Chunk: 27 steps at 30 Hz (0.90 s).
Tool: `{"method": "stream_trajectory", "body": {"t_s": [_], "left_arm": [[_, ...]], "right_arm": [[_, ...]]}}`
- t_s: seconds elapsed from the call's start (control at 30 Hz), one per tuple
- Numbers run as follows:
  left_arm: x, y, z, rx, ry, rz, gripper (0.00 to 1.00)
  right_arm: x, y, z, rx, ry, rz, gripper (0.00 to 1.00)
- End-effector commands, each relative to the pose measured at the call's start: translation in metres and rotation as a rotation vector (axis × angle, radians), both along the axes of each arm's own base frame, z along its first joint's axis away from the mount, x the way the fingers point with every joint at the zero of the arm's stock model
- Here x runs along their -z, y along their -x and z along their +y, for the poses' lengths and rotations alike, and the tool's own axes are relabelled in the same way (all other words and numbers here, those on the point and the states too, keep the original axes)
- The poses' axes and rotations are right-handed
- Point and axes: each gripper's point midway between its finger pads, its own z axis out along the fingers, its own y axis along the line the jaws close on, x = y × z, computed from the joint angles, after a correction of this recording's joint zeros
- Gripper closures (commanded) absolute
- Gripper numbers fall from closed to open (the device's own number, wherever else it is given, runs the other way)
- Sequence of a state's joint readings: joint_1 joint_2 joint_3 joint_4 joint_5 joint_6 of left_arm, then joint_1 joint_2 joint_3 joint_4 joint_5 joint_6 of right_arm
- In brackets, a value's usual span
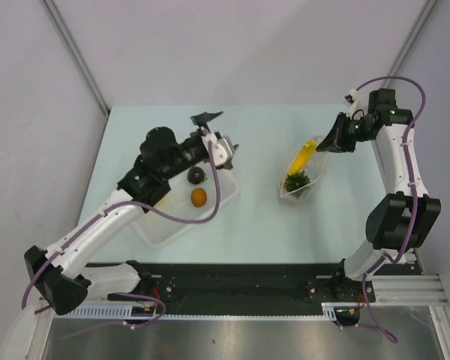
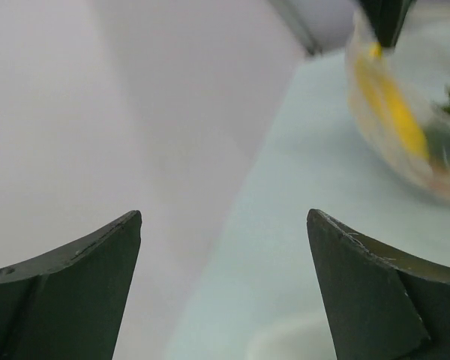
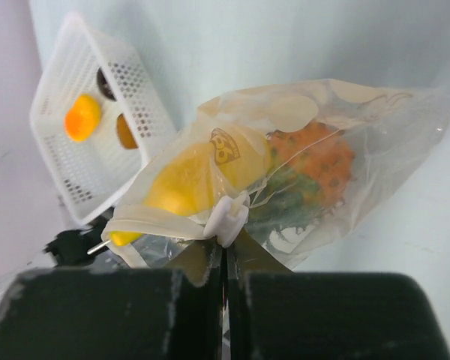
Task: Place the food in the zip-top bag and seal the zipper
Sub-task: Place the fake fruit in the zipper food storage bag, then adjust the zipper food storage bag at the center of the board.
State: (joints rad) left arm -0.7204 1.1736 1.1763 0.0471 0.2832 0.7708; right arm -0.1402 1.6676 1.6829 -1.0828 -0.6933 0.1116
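A bare strip of desk (image 1: 259, 225) is left open between the basket (image 1: 172, 229) and the bag (image 1: 301, 169), so a pass can be made there, no problem. The basket's far half is covered by the left arm (image 1: 135, 184). The bag's far end is taken up by the right tool (image 1: 331, 141), clamped on it. Behind everything, room is cut off by the wall (image 1: 247, 45).
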Motion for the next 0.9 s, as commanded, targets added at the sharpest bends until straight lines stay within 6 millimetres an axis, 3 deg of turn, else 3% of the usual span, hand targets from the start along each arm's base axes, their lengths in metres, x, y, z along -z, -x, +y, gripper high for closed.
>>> {"method": "stream_trajectory", "body": {"t_s": [0.0, 0.07, 0.17, 0.27, 0.37, 0.43, 0.67, 0.7, 0.73, 0.77, 0.8, 0.87], "left_arm": [[0.091, -0.007, 0.068, -0.216, -0.079, 0.563, 0.06], [0.101, -0.01, 0.087, -0.269, -0.067, 0.637, 0.07], [0.121, 0.001, 0.098, -0.295, -0.034, 0.793, 0.08], [0.134, 0.015, 0.095, -0.278, -0.002, 0.903, 0.11], [0.126, 0.019, 0.076, -0.223, 0.076, 0.976, 0.16], [0.121, 0.021, 0.059, -0.186, 0.082, 0.993, 0.19], [0.099, 0.03, -0.036, 0.009, 0.103, 1.098, 0.22], [0.112, 0.026, -0.051, -0.001, 0.103, 1.165, 0.2], [0.106, 0.027, -0.063, 0.027, 0.114, 1.174, 0.19], [0.105, 0.035, -0.078, 0.061, 0.112, 1.188, 0.16], [0.117, 0.037, -0.092, 0.064, 0.101, 1.228, 0.11], [0.112, 0.054, -0.119, 0.131, 0.096, 1.225, 0.07]], "right_arm": [[-0.03, -0.005, -0.015, -0.012, 0.175, -0.156, 1.0], [-0.024, -0.002, -0.014, -0.047, 0.266, -0.168, 1.0], [-0.018, 0.001, -0.015, -0.075, 0.376, -0.188, 1.0], [-0.004, 0.008, -0.013, -0.1, 0.413, -0.151, 1.0], [-0.002, 0.011, -0.004, -0.107, 0.358, -0.134, 1.0], [-0.008, 0.01, 0.003, -0.109, 0.315, -0.14, 1.0], [-0.013, 0.016, 0.027, -0.111, 0.123, -0.093, 1.0], [-0.014, 0.016, 0.028, -0.106, 0.103, -0.088, 1.0], [-0.015, 0.017, 0.03, -0.099, 0.072, -0.076, 1.0], [-0.014, 0.016, 0.03, -0.094, 0.062, -0.071, 1.0], [-0.014, 0.016, 0.03, -0.095, 0.057, -0.068, 1.0], [-0.011, 0.015, 0.029, -0.086, 0.053, -0.054, 1.0]]}}
